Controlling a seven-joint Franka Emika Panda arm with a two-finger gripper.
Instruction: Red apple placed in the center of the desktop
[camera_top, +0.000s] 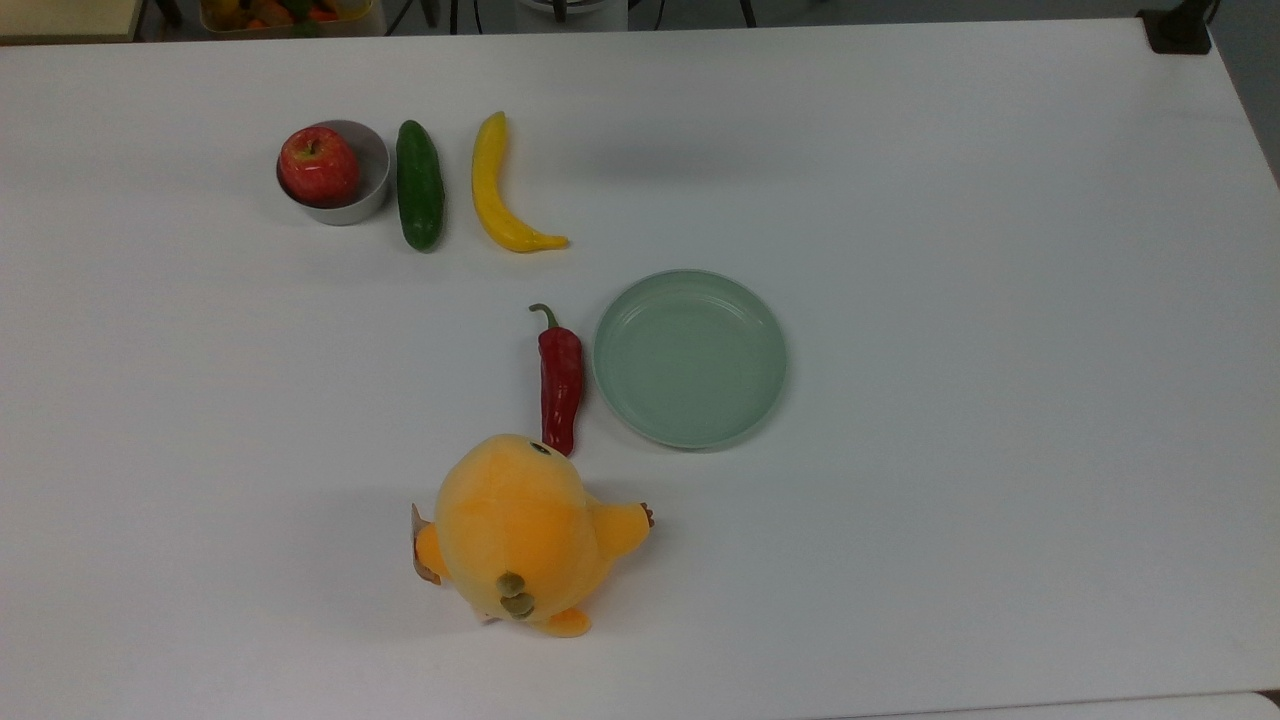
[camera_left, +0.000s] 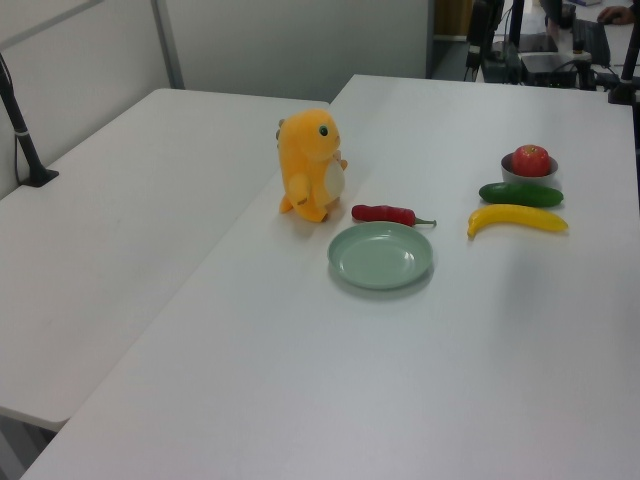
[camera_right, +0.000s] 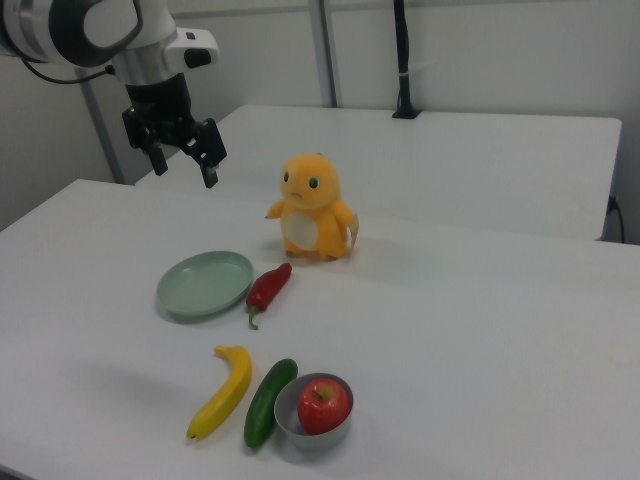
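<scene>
The red apple (camera_top: 318, 165) (camera_left: 531, 160) (camera_right: 323, 406) sits inside a small grey bowl (camera_top: 352, 205) (camera_right: 289, 424) on the white desktop (camera_top: 950, 200) (camera_left: 420, 380) (camera_right: 480, 320), at the top view's upper left. My gripper (camera_right: 184, 166) hangs open and empty high above the desktop in the right view's upper left, far from the apple, with its two black fingers (camera_right: 211, 168) pointing down.
Beside the bowl lie a green cucumber (camera_top: 419, 184) and a yellow banana (camera_top: 497, 190). A pale green plate (camera_top: 690, 357), a red chili pepper (camera_top: 559, 381) and an orange plush toy (camera_top: 525, 530) stand near the middle. A second table (camera_left: 110, 220) adjoins the desktop.
</scene>
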